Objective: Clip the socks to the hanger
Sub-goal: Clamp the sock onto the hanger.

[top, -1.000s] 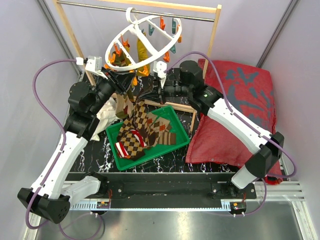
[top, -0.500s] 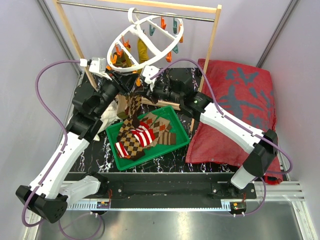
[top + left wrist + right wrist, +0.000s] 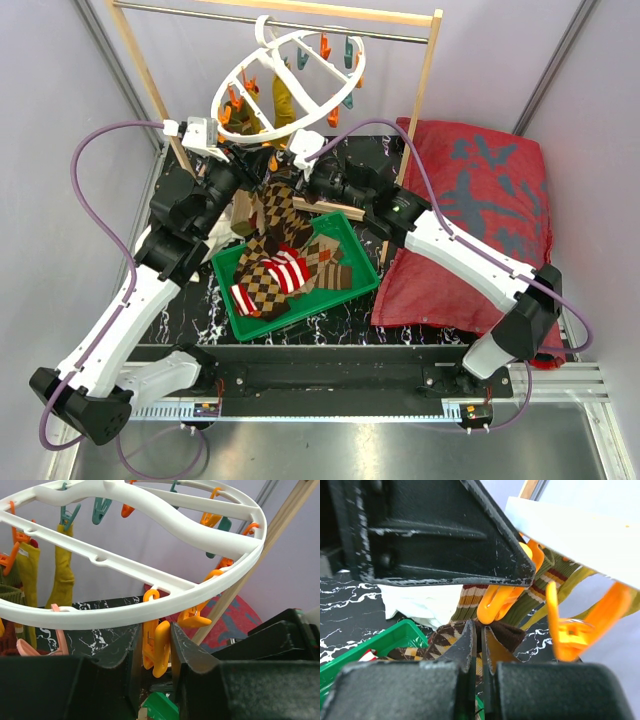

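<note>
The white round hanger [image 3: 290,78] hangs from the rack rod, with orange and teal clips. My left gripper [image 3: 262,160] is shut on an orange clip [image 3: 160,647] under the ring [image 3: 150,605], one finger on each side. My right gripper [image 3: 478,630] is shut on the dark cuff of a brown argyle sock [image 3: 520,632] and holds it just under that clip [image 3: 502,602]. The sock [image 3: 275,208] trails down into the green tray [image 3: 362,262]. More argyle socks and a red-and-white striped one [image 3: 287,272] lie there. An olive-yellow sock [image 3: 62,575] hangs clipped.
The wooden rack frame [image 3: 428,75] stands behind and beside the grippers. A big red cushion [image 3: 480,200] lies to the right. A white cloth [image 3: 212,228] lies left of the tray. A striped olive sock [image 3: 560,582] hangs close behind the clip.
My right gripper moved toward the rack with the argyle sock, to just under the clip. My left gripper stayed at the ring's edge, and the hanger tilted slightly.
</note>
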{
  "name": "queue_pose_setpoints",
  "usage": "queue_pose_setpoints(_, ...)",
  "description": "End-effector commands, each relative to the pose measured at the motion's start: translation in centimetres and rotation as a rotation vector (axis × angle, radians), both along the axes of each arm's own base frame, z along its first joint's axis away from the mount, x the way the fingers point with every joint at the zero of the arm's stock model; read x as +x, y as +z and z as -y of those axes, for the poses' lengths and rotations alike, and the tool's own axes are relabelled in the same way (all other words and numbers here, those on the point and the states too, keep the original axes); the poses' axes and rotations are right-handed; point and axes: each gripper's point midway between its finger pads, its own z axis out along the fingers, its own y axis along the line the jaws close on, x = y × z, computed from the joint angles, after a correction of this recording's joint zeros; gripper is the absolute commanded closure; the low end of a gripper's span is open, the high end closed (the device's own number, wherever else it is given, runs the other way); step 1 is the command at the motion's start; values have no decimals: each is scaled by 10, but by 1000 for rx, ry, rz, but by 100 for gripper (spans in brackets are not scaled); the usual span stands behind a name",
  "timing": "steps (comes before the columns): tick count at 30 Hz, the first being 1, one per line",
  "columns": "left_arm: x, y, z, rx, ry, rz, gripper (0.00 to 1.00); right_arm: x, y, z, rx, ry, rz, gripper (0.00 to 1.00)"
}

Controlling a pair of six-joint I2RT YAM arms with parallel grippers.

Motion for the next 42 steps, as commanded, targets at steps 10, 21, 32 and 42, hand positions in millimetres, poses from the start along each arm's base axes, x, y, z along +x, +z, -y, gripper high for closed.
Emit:
queue_pose_setpoints(10, -3, 32, -6, -26, 47, 71, 100, -26, 46, 2, 78, 40, 92, 100)
queue_pose_setpoints(21, -1, 28, -4, -17, 61, 62, 100, -30, 52, -3, 74, 32, 121, 100)
queue_pose_setpoints(32, -2, 25, -11, 48, 107, 63, 100, -19, 55, 6, 76, -43, 142, 100)
queue_pose_setpoints(42, 0, 24, -14, 63, 138, 45, 100, -22, 55, 5, 79, -35, 140, 100)
